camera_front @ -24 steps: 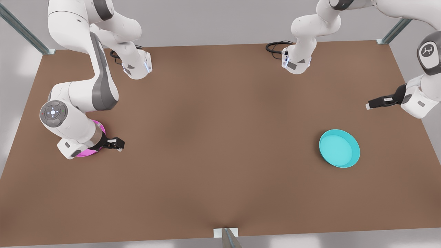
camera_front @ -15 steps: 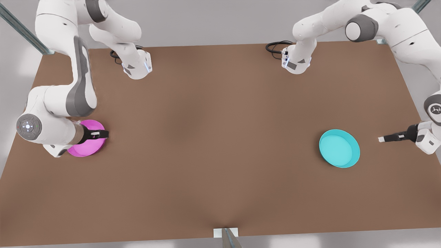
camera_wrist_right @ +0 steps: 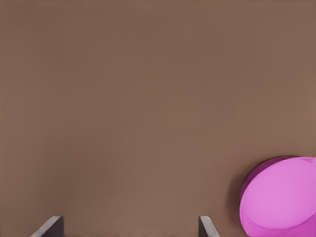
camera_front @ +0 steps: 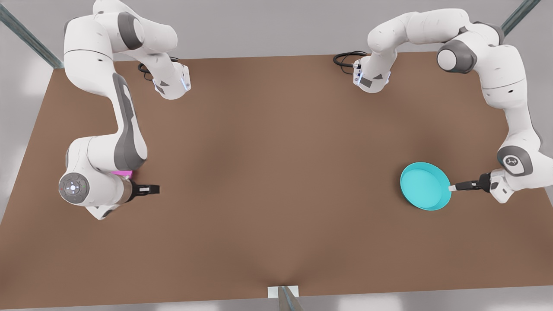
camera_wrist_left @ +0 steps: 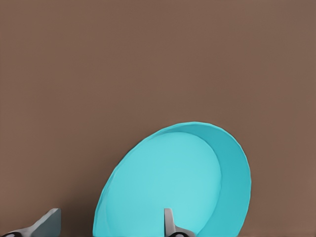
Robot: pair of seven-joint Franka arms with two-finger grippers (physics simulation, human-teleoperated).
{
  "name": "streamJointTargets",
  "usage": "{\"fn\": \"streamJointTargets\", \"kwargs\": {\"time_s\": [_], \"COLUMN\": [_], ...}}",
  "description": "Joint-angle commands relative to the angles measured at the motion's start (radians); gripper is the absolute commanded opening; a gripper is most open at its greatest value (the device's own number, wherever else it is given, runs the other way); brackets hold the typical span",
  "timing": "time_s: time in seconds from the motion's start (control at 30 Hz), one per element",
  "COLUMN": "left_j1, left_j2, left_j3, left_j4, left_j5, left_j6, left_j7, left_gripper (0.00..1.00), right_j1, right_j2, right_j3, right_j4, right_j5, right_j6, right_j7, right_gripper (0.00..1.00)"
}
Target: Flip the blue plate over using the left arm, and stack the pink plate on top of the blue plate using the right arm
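Observation:
The blue plate (camera_front: 425, 185) lies open side up on the table at the front view's right. My left gripper (camera_front: 452, 188) is level with its rim on the side away from the table's middle. In the left wrist view the blue plate (camera_wrist_left: 177, 182) sits right before the left gripper (camera_wrist_left: 108, 226), which is open, with one finger (camera_wrist_left: 169, 223) over the dish and the other outside the rim. The pink plate (camera_front: 123, 173) is mostly hidden under the arm at the front view's left. My right gripper (camera_front: 151, 188) is open beside the pink plate (camera_wrist_right: 281, 197), with nothing between its fingers.
Both arm bases (camera_front: 170, 84) stand at the table's far edge, with a black cable (camera_front: 345, 58) by the one at the front view's right. The brown table (camera_front: 276, 172) stretches wide between the two plates. A small bracket (camera_front: 283, 293) sits at the near edge.
The left gripper has moved in to the blue plate's rim. The right gripper has slid off the pink plate toward the table's middle, and its arm now covers most of that plate.

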Motion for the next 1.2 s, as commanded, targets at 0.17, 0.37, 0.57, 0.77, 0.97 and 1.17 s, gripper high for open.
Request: {"fn": "streamJointTargets", "kwargs": {"time_s": [0.17,0.37,0.57,0.77,0.97,1.17], "left_j1": [-0.005,-0.008,-0.008,-0.008,-0.006,-0.006], "left_j2": [0.013,0.025,0.033,0.036,0.050,0.062], "left_j3": [0.000,-0.002,-0.008,-0.008,-0.008,-0.006], "left_j4": [-0.034,-0.040,-0.040,-0.040,-0.038,-0.038], "left_j5": [0.002,0.002,0.004,0.007,0.005,0.007], "left_j6": [-0.007,-0.007,-0.002,-0.001,0.002,0.012], "left_j7": [0.066,0.062,0.066,0.067,0.067,0.067], "left_gripper": [1.00,1.00,0.73,0.59,0.59,0.58], "right_j1": [0.006,0.003,0.006,0.012,0.015,0.018], "right_j2": [0.007,0.009,0.012,0.009,0.007,0.007], "right_j3": [0.002,0.002,0.002,0.002,0.004,0.002], "right_j4": [-0.002,-0.006,-0.006,-0.005,-0.008,-0.006], "right_j5": [0.001,0.001,-0.002,0.004,0.000,-0.006], "right_j6": [0.017,0.017,0.018,0.015,0.005,0.006], "right_j7": [0.030,0.031,0.031,0.034,0.079,0.077], "right_gripper": [1.00,1.00,1.00,1.00,1.00,1.00]}}
